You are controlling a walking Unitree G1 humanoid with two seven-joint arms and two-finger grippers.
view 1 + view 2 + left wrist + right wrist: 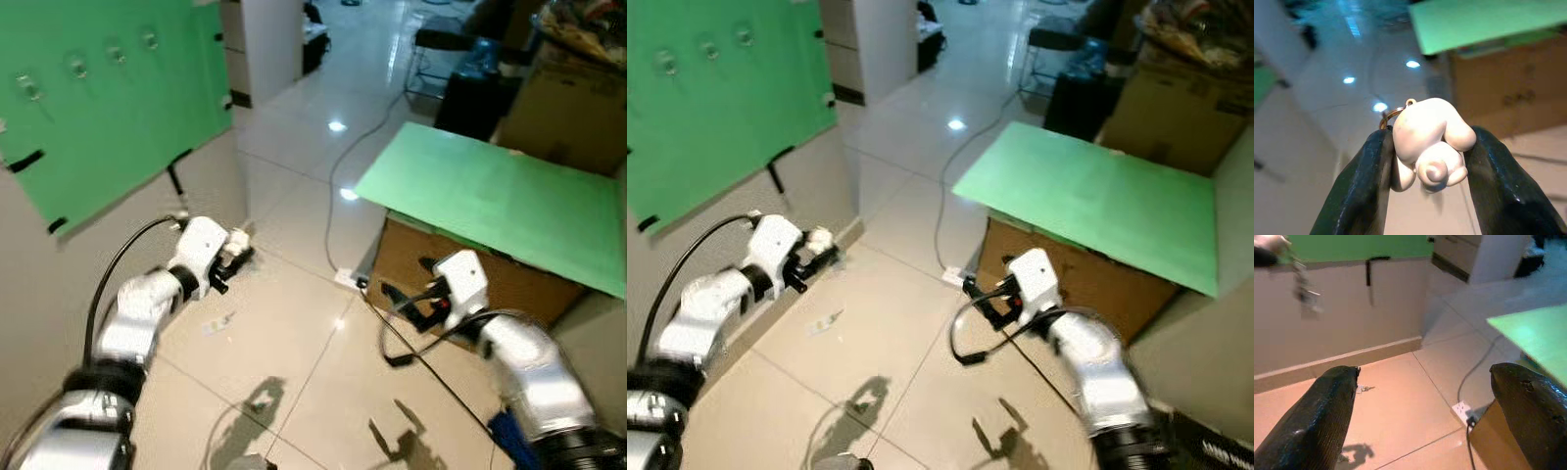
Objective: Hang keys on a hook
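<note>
The left gripper, clamped on the keys, sits below the hooks on the green board; the right gripper, fingers apart, is farther off.

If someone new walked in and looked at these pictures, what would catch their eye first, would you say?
Probably the green board on the wall to the robot's left, with a row of clear hooks near its top. Next, the left gripper, its jaws shut on a pale keychain figure with a metal ring. Then the green sheet lying on the cardboard box to the right.
</note>
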